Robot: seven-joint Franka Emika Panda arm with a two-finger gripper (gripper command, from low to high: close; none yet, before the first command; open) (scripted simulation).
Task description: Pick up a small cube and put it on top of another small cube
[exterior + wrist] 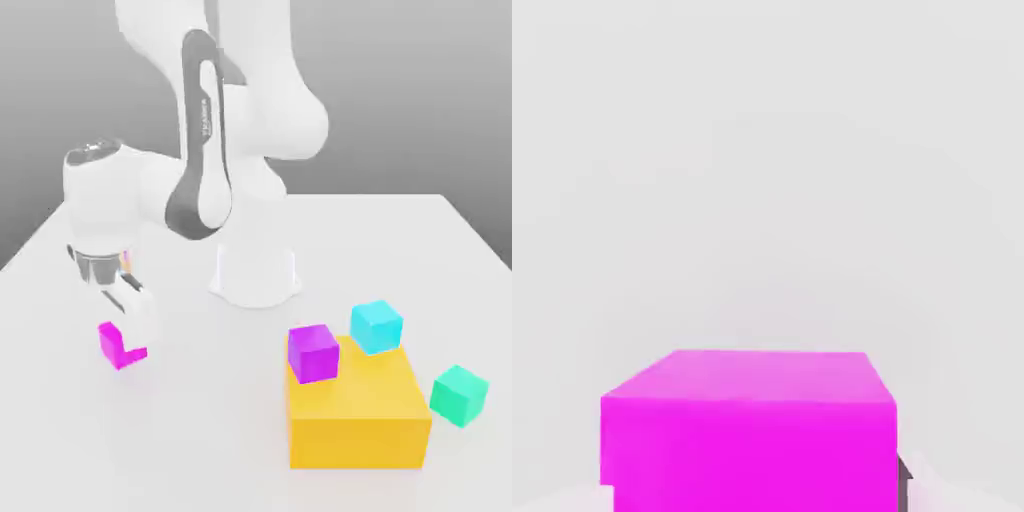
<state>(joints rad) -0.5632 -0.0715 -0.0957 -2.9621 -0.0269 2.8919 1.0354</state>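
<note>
1. And here we are, my gripper [130, 342] closed in a pinch on the magenta cube [752, 450], one finger to each side, pale tips flanking it in the hand view!
2. Which way does it point? In the hand view its near upper edge runs straight across, square and tidy; in the exterior view it sits turned, a lower corner aimed roughly towards the camera. Its sides look about equal, so no long axis leads. One fair hedge: my white hand covers much of it there, so I can't call whether its underside touches the table [215, 420].
3. Position check: the magenta cube is at the exterior view's left, low under my hand, well in from the table's far edge, with bare tabletop around it. A wide open lane runs between it and the big yellow-orange block [355, 440].
4. On to that block! The violet cube [313, 353] rides its top near the edge on the exterior view's left, and the cyan cube [376, 327] sits towards the back, apart from the violet one with a narrow gap between.
5. Farthest out, the green cube [459, 396] rests on the table just beside the block, on the exterior view's right, one corner turned towards the camera.
</note>
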